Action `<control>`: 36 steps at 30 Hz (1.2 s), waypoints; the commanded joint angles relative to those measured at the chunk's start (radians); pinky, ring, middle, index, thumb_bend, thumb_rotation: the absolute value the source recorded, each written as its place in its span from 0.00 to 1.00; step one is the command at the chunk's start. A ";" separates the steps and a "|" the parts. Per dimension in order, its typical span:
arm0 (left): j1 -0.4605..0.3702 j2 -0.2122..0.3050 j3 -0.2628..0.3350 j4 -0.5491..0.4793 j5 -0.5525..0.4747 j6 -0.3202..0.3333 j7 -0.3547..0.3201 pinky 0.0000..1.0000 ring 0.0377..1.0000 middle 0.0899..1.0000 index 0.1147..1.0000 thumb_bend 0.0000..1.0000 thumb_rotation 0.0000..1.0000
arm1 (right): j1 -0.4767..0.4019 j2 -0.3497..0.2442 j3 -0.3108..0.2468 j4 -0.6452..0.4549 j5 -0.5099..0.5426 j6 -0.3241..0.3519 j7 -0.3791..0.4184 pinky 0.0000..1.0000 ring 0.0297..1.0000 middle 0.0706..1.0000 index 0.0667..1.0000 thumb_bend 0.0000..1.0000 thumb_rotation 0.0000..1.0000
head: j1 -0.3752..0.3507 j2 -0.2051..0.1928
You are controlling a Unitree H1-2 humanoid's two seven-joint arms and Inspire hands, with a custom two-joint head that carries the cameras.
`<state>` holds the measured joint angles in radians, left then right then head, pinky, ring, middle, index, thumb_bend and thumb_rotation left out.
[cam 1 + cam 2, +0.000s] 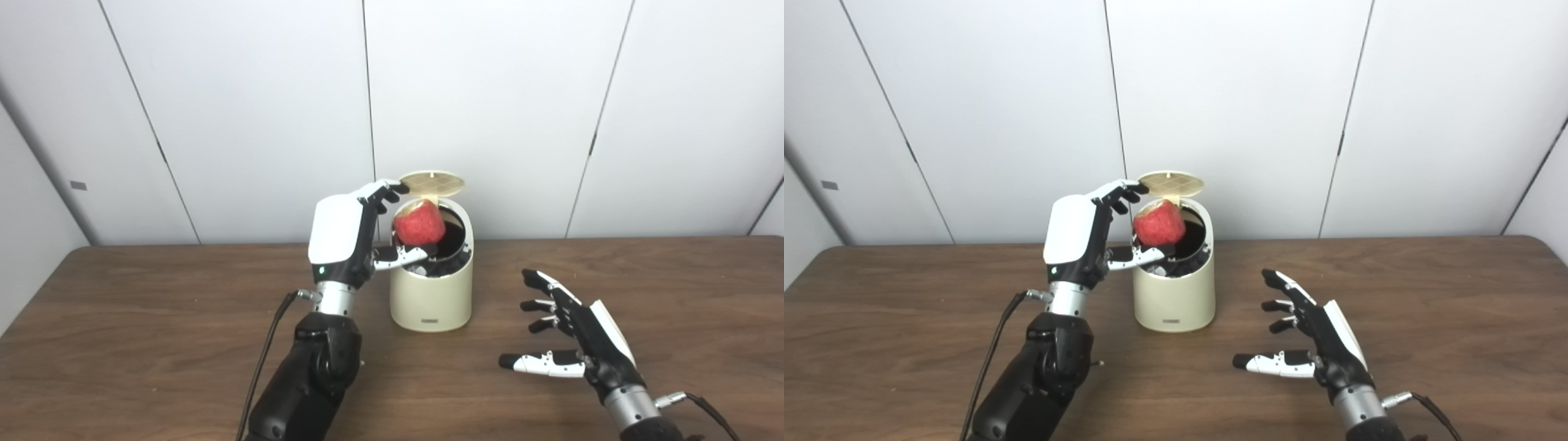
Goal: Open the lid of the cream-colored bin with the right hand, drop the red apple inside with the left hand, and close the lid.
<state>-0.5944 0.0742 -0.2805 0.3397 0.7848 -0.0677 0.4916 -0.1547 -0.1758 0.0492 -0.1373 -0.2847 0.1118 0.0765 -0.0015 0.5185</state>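
Left hand [352, 236] raised beside the cream-colored bin [432, 294], fingers [386, 191] curled over the top of the red apple [419, 223] and thumb underneath, holding it; whether the grip has begun to loosen, cannot tell. Apple sits over the left part of the bin's dark mouth, low against the rim, not yet inside. Lid [432, 182] stands up at the back, tilted nearly flat overhead, with the left fingertips just beside its edge. Right hand [572, 343] hovers low over the table to the right of the bin, well apart from it, fingers spread wide, holding nothing. Risks, as I judge them: apple is off-centre toward the rim, so a release here may catch the edge and roll out onto the table; fingertips so near the lid could knock it down early; nothing steadies the bin, so a bump from the thumb could shift it. Surface is a dark wood-grain table [153, 318]; behind it, pale wall panels [245, 92] with dark seams.
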 commanded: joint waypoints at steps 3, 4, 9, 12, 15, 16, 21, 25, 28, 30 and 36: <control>-0.029 0.012 0.004 -0.045 -0.006 -0.028 -0.001 0.44 0.54 0.60 0.67 0.92 0.44 | -0.035 -0.001 -0.001 -0.021 0.016 -0.033 -0.007 0.60 0.75 0.89 0.87 0.77 0.16 | 0.002 0.000; -0.029 0.013 0.003 -0.048 -0.006 -0.027 -0.004 0.45 0.55 0.60 0.68 0.92 0.45 | -0.035 0.000 -0.001 -0.022 0.015 -0.032 -0.008 0.60 0.75 0.89 0.87 0.77 0.15 | 0.002 0.000; -0.027 0.013 0.007 -0.055 -0.010 -0.027 -0.016 0.46 0.55 0.61 0.68 0.94 0.47 | -0.035 0.001 0.001 -0.022 0.012 -0.030 -0.011 0.60 0.75 0.89 0.86 0.77 0.15 | 0.001 0.003; -0.025 0.013 0.008 -0.057 -0.013 -0.029 -0.016 0.46 0.55 0.61 0.68 0.94 0.46 | -0.035 0.001 0.002 -0.022 0.009 -0.031 -0.012 0.60 0.75 0.88 0.86 0.77 0.15 | 0.002 0.004; -0.024 0.013 0.011 -0.056 -0.023 -0.041 -0.016 0.45 0.55 0.60 0.67 0.93 0.46 | -0.035 0.000 0.002 -0.023 0.009 -0.030 -0.012 0.60 0.75 0.88 0.86 0.77 0.15 | 0.002 0.004; -0.023 0.013 0.013 -0.056 -0.026 -0.044 -0.016 0.45 0.55 0.60 0.67 0.90 0.48 | -0.035 0.000 0.002 -0.023 0.010 -0.028 -0.011 0.60 0.75 0.88 0.86 0.77 0.14 | 0.002 0.004; -0.007 -0.013 0.069 -0.060 -0.135 -0.130 0.007 0.43 0.53 0.58 0.62 0.62 0.53 | -0.034 -0.003 -0.001 -0.014 0.014 -0.034 -0.012 0.60 0.76 0.89 0.86 0.77 0.15 | 0.011 -0.002; 0.013 -0.015 0.109 -0.089 -0.179 -0.180 0.015 0.39 0.51 0.56 0.56 0.48 0.44 | -0.036 -0.006 -0.003 -0.005 0.010 -0.044 -0.017 0.60 0.75 0.88 0.86 0.76 0.14 | 0.017 -0.004; 0.028 -0.016 0.143 -0.105 -0.253 -0.224 -0.010 0.36 0.49 0.54 0.47 0.48 0.20 | -0.041 -0.006 -0.006 -0.006 0.011 -0.044 -0.020 0.60 0.75 0.89 0.86 0.75 0.13 | 0.019 -0.008; 0.043 -0.019 0.170 -0.128 -0.347 -0.240 -0.059 0.35 0.49 0.53 0.44 0.49 0.11 | -0.049 -0.003 -0.015 0.002 0.024 -0.052 -0.023 0.60 0.75 0.89 0.86 0.74 0.13 | 0.019 -0.008; 0.105 -0.001 0.231 -0.223 -0.544 -0.180 -0.213 0.45 0.55 0.61 0.43 0.50 0.08 | -0.096 -0.021 -0.023 0.010 0.025 -0.064 -0.020 0.58 0.77 0.90 0.87 0.61 0.18 | 0.024 -0.012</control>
<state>-0.4650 0.0601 -0.0593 0.1600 0.2729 -0.2510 0.3046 -0.1996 -0.1846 0.0361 -0.1011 -0.2618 0.1022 0.0742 0.0214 0.5062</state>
